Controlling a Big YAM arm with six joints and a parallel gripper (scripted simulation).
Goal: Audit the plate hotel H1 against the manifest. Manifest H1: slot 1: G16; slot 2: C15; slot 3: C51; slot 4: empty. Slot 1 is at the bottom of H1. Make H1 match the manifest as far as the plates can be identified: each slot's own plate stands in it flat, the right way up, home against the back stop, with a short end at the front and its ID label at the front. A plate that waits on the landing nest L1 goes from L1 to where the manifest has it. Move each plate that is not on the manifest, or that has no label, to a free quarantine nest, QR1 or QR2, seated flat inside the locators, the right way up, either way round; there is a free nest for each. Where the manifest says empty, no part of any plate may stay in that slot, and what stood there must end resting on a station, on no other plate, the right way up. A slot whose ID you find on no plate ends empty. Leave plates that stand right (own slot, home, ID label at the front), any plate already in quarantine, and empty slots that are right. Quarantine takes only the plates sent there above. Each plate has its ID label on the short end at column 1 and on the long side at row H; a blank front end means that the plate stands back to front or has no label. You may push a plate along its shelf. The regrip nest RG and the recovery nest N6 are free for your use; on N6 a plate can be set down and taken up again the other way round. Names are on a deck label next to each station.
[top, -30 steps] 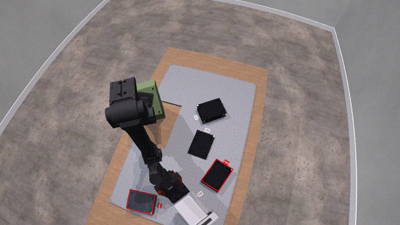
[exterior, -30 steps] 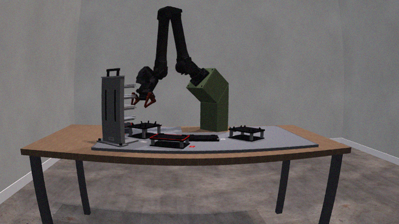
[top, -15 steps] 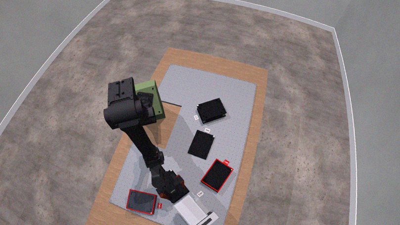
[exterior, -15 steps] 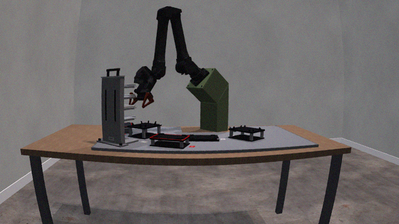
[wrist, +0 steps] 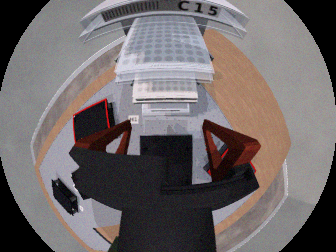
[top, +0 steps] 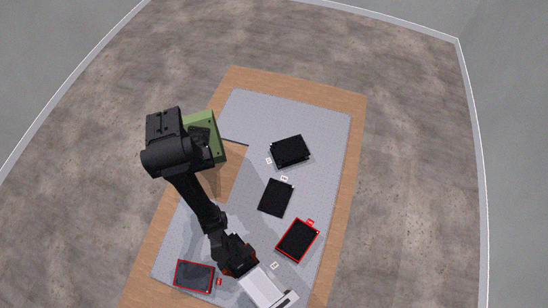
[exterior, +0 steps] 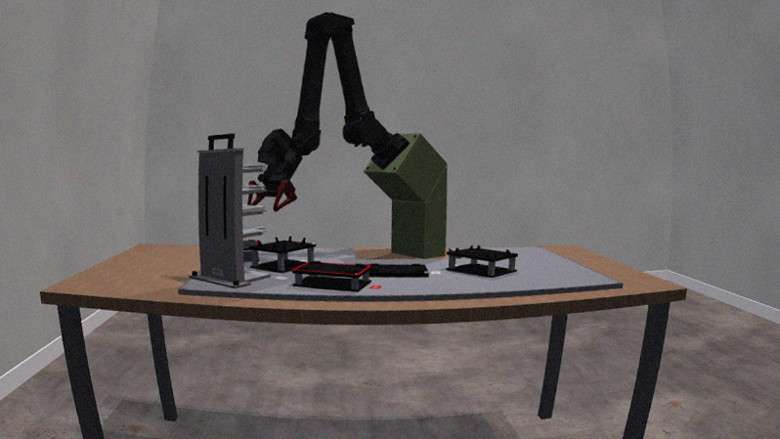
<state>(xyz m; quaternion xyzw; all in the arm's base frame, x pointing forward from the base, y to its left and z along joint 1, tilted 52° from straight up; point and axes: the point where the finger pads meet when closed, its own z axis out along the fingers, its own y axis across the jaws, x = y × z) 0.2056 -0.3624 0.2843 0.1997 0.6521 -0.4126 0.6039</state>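
At the near end of our wrist view, our gripper (wrist: 167, 141) hangs with its red-brown fingers spread wide and nothing between them. Just beyond the fingertips we face the open front of the plate hotel H1 (exterior: 219, 206), which stands at one end of the grey deck mat (top: 308, 121) on the tabletop (exterior: 130, 273). We see clear plates stacked on its shelves, and the plate (wrist: 163, 48) closest below the top shelf juts toward us, its well grid showing. Above it, the front of another plate (wrist: 167, 14) reads C15. The fronts of the lower plates are too blurred for us to read.

Beside the hotel, a red-edged nest (top: 192, 275) lies on one side and a second red-edged nest (top: 297, 240) on the other. Farther along the mat are two black nests (top: 275, 197) (top: 289, 150), and beside them our green pedestal (exterior: 419, 201).
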